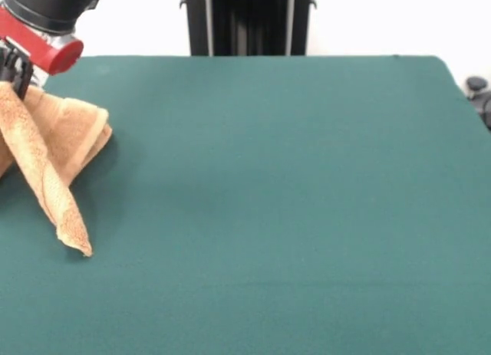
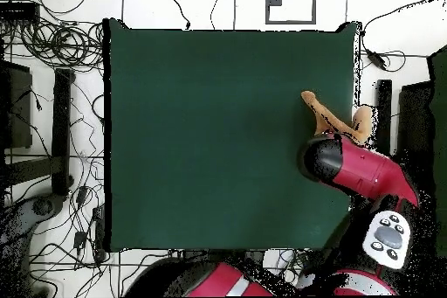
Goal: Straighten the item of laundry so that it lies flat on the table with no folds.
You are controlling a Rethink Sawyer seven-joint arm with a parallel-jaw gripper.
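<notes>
The orange-tan towel (image 1: 54, 152) hangs bunched and twisted from my gripper (image 1: 14, 77) at the far left of the front view. One long corner trails down to the green table (image 1: 268, 186), and a folded part hangs above it beside that. The gripper is shut on the towel's top. In the overhead view the towel (image 2: 325, 116) shows near the table's (image 2: 209, 137) right edge. It is partly hidden there under the red arm (image 2: 354, 170), which also covers the gripper.
The black pedestal (image 1: 249, 21) stands at the table's far side. A dark object (image 1: 479, 94) sits off the right corner. Cables (image 2: 52, 41) lie on the floor left of the table. The towel is close to the table's edge (image 2: 356, 111).
</notes>
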